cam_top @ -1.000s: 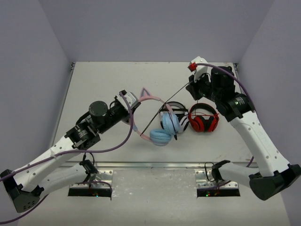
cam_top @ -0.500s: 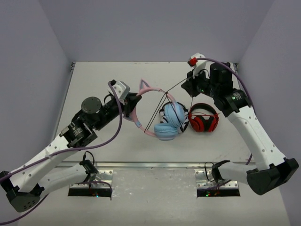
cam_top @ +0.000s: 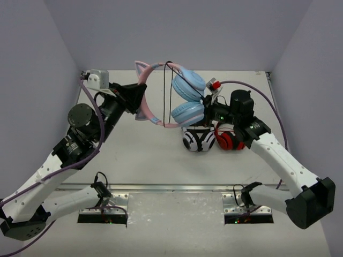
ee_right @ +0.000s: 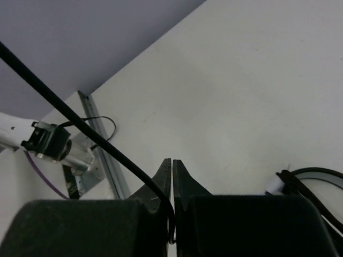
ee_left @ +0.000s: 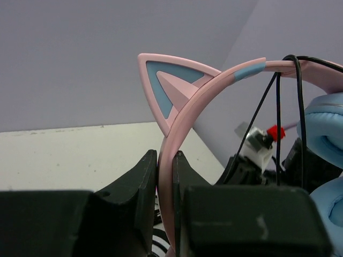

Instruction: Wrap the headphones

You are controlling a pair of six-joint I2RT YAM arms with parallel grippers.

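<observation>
The headphones (cam_top: pixel 187 85) have light-blue ear cups and a pink headband (cam_top: pixel 143 110) with cat ears. They are held up in the air over the back middle of the table. My left gripper (cam_top: pixel 134 99) is shut on the headband; in the left wrist view its jaws pinch the pink band (ee_left: pixel 167 176) below a cat ear (ee_left: pixel 166 88). The thin black cable (cam_top: pixel 170 91) hangs in loops across the headband. My right gripper (cam_top: pixel 209 113) sits just right of the lower ear cup. In the right wrist view it (ee_right: pixel 172 163) is shut on the cable (ee_right: pixel 80 126).
A white-and-black pair (cam_top: pixel 199 140) and a red-and-black pair (cam_top: pixel 231 140) lie on the table under the right gripper. Grey walls close in the left, back and right sides. A metal rail (cam_top: pixel 171 187) runs along the table's front edge.
My left arm has lifted the headphones off the table, up and toward the back. My right gripper has come down and left with the cable, close to the ear cups.
</observation>
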